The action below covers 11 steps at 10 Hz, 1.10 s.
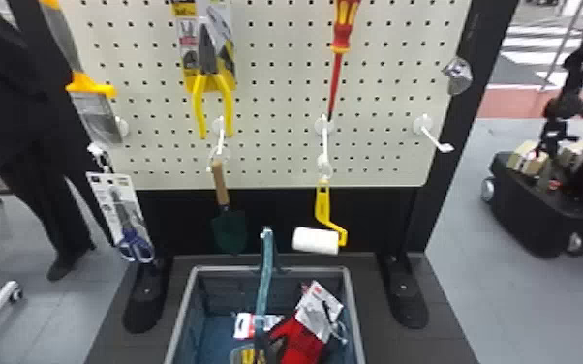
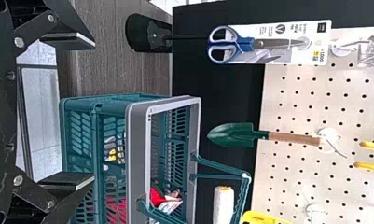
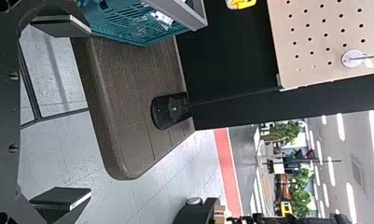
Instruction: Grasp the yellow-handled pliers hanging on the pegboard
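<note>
Evidently both jaws stand spread and empty; the pliers (image 1: 207, 68) hang upright, handles down, on the pegboard (image 1: 276, 72), well ahead of and above the likely nearer left jaws.

pegboard (image 1: 276, 159) and teal basket (image 1: 218, 267) on platform (image 1: 402, 348)

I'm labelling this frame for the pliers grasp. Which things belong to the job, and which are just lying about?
Job: pliers, pegboard, left gripper and right gripper, both open.
Lying about: screwdriver, trowel, roller, scissors, basket.
</note>
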Available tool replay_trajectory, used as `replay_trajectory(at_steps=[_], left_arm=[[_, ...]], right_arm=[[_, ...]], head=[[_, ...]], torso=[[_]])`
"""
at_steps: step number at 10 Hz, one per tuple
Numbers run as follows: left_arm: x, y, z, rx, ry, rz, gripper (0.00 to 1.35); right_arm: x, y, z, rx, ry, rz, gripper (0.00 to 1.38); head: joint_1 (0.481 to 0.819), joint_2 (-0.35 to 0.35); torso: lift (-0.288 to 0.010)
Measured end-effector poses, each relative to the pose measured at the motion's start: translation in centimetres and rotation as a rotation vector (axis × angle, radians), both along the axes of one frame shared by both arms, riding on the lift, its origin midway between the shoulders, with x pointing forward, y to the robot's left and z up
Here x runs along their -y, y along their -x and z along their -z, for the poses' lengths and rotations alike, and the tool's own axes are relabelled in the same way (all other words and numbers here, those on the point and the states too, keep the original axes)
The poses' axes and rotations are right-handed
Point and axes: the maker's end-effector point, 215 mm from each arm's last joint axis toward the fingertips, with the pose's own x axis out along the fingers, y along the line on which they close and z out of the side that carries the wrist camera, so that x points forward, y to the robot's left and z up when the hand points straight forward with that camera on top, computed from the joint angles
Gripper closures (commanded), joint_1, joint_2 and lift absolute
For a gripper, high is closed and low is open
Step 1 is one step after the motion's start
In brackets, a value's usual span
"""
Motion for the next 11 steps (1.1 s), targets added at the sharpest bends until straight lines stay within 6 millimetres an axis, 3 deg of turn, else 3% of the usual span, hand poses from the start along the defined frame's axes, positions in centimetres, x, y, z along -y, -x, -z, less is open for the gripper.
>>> replay_trajectory(at_steps=[2, 4, 7, 11], left_arm=[[0.0, -0.7, -1.0, 0.008, 0.006, 0.012, 0.29], [0.4, -3.4, -4.0, 0.025, 0.009, 0.098, 0.29], [-0.5, -7.9, -12.4, 0.124, -0.053, 0.140, 0.29], [-1.8, -14.8, -21.5, 0.259, -0.162, 0.248, 0.29]], right_arm=[[0.0, 0.0, 0.0, 0.000, -0.001, 0.000, 0.09], [0.0, 0.0, 0.0, 0.000, -0.001, 0.000, 0.09], [0.0, -0.2, -0.2, 0.005, 0.001, -0.001, 0.09], [0.0, -0.5, -0.3, 0.010, 0.003, -0.004, 0.09]], head=[[0.549, 0.000], [0.549, 0.000], [0.549, 0.000], [0.549, 0.000]], torso=[[-0.100], [-0.100], [-0.100], [-0.100]])
